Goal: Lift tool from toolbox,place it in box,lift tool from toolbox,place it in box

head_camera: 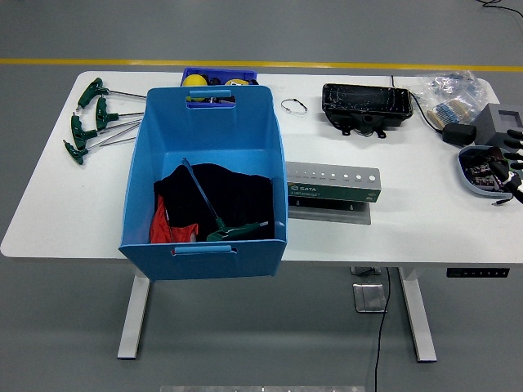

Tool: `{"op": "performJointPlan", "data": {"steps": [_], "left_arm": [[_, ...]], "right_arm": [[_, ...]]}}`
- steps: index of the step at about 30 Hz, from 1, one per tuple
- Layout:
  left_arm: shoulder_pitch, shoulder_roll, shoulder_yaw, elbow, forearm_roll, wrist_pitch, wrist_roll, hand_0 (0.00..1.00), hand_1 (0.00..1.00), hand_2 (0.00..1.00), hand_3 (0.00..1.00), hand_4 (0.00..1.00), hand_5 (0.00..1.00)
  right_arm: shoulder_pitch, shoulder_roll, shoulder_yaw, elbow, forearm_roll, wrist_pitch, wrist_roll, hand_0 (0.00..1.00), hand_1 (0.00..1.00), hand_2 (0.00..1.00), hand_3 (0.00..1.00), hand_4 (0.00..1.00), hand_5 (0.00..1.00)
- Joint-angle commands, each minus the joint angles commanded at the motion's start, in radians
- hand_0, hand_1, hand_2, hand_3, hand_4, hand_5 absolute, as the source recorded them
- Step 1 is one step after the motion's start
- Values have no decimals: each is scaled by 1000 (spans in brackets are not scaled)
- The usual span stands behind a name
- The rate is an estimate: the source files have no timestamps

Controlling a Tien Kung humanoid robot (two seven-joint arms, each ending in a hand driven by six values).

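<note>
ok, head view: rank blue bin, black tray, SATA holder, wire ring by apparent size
1. blue bin
2. and 3. black tray and SATA holder, too alike to rank
4. wire ring
</note>
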Motion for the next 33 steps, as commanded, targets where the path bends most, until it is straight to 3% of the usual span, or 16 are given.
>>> {"op": "performJointPlan", "data": {"steps": [4,7,8,12,17,22,29,33], "left_arm": [[-3,-3,-2,0,-5,1,0,512,506,516,674,702,694],[-10,-2,39,0,-53,0,-8,512,506,516,674,702,694],[-13,-2,52,0,-65,-1,-10,508,505,517,677,703,695],[-20,0,114,0,-125,-3,-18,508,505,517,677,703,695],[-26,0,208,0,-218,-3,-30,504,505,513,679,704,695],[-35,0,233,-2,-240,-2,-30,504,507,516,680,703,690],[-52,2,226,-6,-228,1,-26,505,507,518,680,706,691],[-63,4,221,-7,-220,2,-24,510,506,519,680,709,689]], "right_arm": [[84,-43,-63,-53,34,-3,-1,792,790,847,887,998,851],[185,-105,-137,-127,98,6,-11,792,790,847,887,998,851],[221,-125,-163,-153,114,2,-10,844,817,856,898,998,896],[392,-192,-292,-295,159,-27,12,844,817,856,898,998,896],[583,-217,-461,-469,276,-25,24,871,836,871,906,998,896],[797,-176,-671,-682,435,-24,64,883,844,876,911,998,894],[1109,-37,-929,-992,580,-25,122,887,848,874,914,998,891],[1265,17,-1059,-1148,627,-2,141,889,850,874,915,998,931]]}}
